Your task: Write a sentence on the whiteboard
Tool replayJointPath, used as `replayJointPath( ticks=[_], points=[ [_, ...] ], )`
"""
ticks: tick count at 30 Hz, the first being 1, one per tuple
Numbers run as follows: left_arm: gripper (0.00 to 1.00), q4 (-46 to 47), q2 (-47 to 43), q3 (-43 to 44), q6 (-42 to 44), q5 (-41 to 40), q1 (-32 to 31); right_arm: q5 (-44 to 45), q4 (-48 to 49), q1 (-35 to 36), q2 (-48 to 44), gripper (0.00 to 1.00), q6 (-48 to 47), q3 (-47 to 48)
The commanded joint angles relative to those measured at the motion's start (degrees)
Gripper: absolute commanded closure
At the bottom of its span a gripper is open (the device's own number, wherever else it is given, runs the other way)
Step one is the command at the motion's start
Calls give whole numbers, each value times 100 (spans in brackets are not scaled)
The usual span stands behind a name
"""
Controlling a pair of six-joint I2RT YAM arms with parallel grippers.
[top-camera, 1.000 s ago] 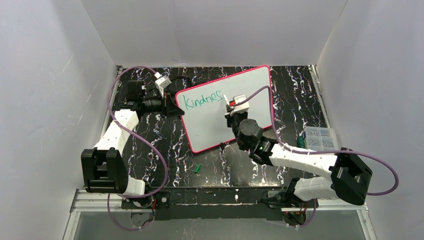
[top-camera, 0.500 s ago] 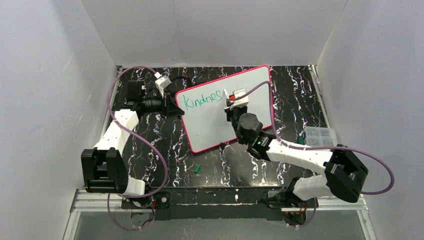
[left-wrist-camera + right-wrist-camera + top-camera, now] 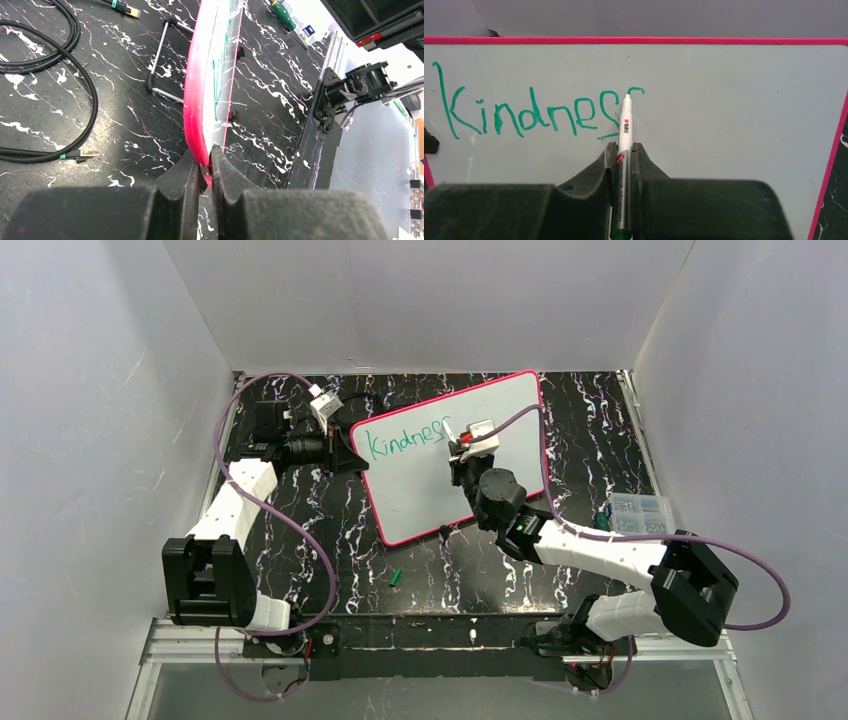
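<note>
Green lettering [image 3: 531,112] "Kindnes" plus a half-drawn "s" on the whiteboard [image 3: 734,125]

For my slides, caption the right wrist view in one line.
Right gripper holds a marker, tip at the last letter of green lettering, "Kindness", on the whiteboard.

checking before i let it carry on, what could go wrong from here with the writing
1. The left tool pinches the whiteboard only by its pink rim near one corner. Pen pressure might pivot the board or slip it loose, skewing the line.
2. The right tool holds the marker with a long stretch of barrel sticking out, so it could tilt and spoil the second s of the sentence.
</note>
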Motion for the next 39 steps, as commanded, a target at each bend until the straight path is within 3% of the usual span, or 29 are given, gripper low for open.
replayJointPath(
  ticks=[1,15,39],
  points=[
    [100,-103,-169,132,391,-314,-31,-46,-111,31,-203,99,281,-158],
    [100,-103,-178,125,391,-314,-32,431,-382,41,-355,99,283,-291],
    [100,-94,-193,134,372,-288,-29,234,-611,219,-478,99,614,-460]
  ],
)
